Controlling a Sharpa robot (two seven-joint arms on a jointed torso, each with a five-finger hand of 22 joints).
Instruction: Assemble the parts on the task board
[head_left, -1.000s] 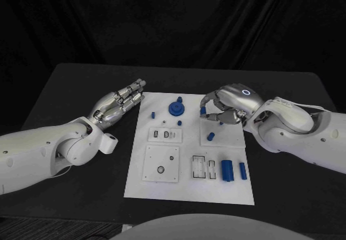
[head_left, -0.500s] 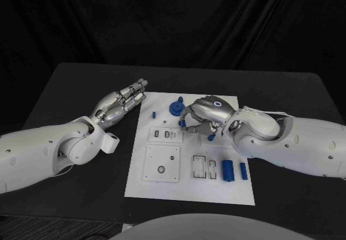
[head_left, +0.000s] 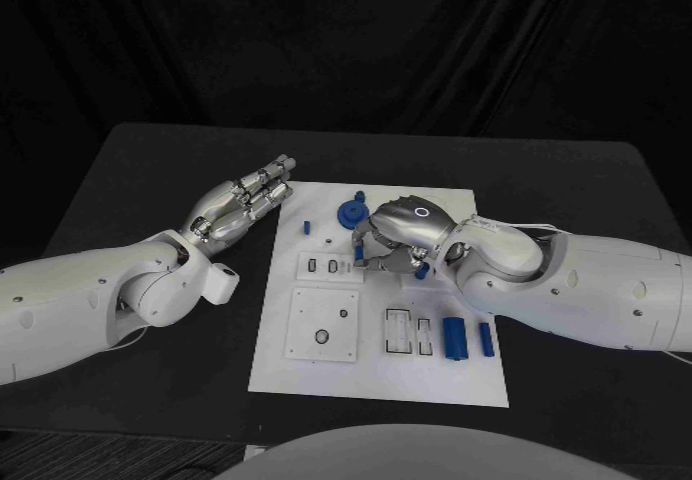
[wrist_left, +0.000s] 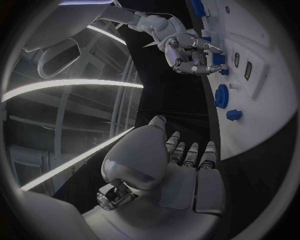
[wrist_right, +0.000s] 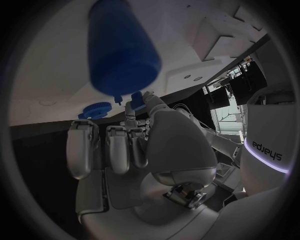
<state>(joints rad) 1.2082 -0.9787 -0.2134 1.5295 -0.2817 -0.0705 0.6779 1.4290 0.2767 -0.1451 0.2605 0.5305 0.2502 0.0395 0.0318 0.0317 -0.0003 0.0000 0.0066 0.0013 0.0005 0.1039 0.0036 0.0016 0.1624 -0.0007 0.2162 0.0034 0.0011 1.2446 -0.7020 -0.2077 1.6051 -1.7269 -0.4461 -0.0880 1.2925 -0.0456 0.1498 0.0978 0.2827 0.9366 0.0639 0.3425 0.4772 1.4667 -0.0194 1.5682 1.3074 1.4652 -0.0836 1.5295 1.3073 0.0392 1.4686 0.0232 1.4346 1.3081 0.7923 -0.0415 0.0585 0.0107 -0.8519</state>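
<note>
The white task board (head_left: 378, 300) is lying in the middle of the black worktop (head_left: 130, 170).

The right hand (head_left: 397, 235) is reaching over the upper part of the board, near the middle. Its fingers (head_left: 364, 250) are curling down toward the board, right next to a small blue peg (head_left: 421, 270). I cannot tell if they are grasping anything. In the right wrist view, a big blue peg (wrist_right: 122, 50) is sitting just in front of the fingers.

At 12 o'clock on the board a round blue gear (head_left: 351, 214) is lying flat. A little blue peg (head_left: 307, 228) is standing at about 11 o'clock, near the board's left edge. Two long blue bars (head_left: 469, 340) are lying side by side at about 4 o'clock.

The left hand (head_left: 235, 208) is hanging over the worktop at 10 o'clock, just beside the board's left edge. Its fingers (head_left: 267, 185) are stretched out straight and close together, with nothing in them.
</note>
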